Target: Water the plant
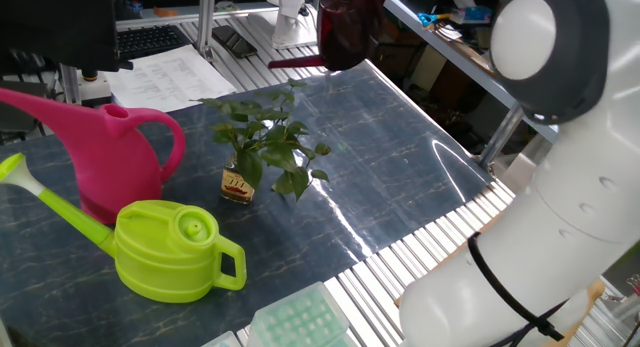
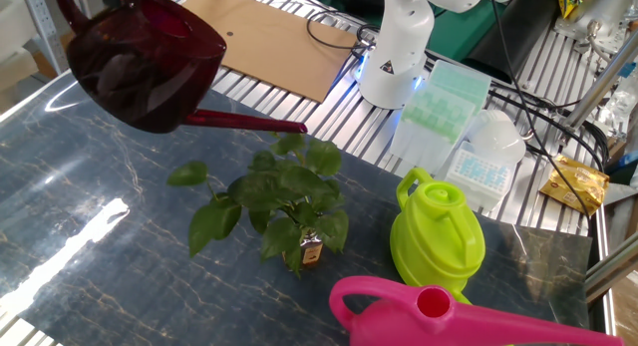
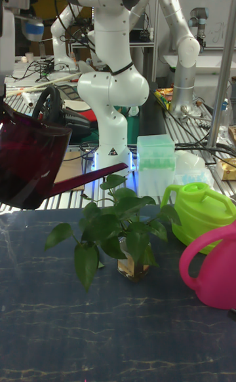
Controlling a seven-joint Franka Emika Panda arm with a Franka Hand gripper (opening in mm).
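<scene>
The plant (image 2: 284, 201) is a sprig of broad green leaves in a tiny glass bottle (image 1: 238, 184) with a yellow-brown label, standing mid-table; it also shows in the tall fixed view (image 3: 121, 228). A dark maroon watering can (image 2: 140, 67) hangs in the air beside it, tilted, its thin spout (image 2: 254, 123) ending just over the top leaves. The same can sits at the top of one fixed view (image 1: 345, 27) and at the left of the tall fixed view (image 3: 29, 162). My gripper (image 3: 13, 94) holds the can from above at its handle; the fingers are mostly cut off. No water shows.
A pink watering can (image 1: 110, 157) and a lime-green watering can (image 1: 170, 249) stand on the dark marbled table (image 1: 400, 177) near the plant. Pale green tip boxes (image 2: 444, 97) and the arm's white base (image 2: 394, 47) lie beyond the table edge.
</scene>
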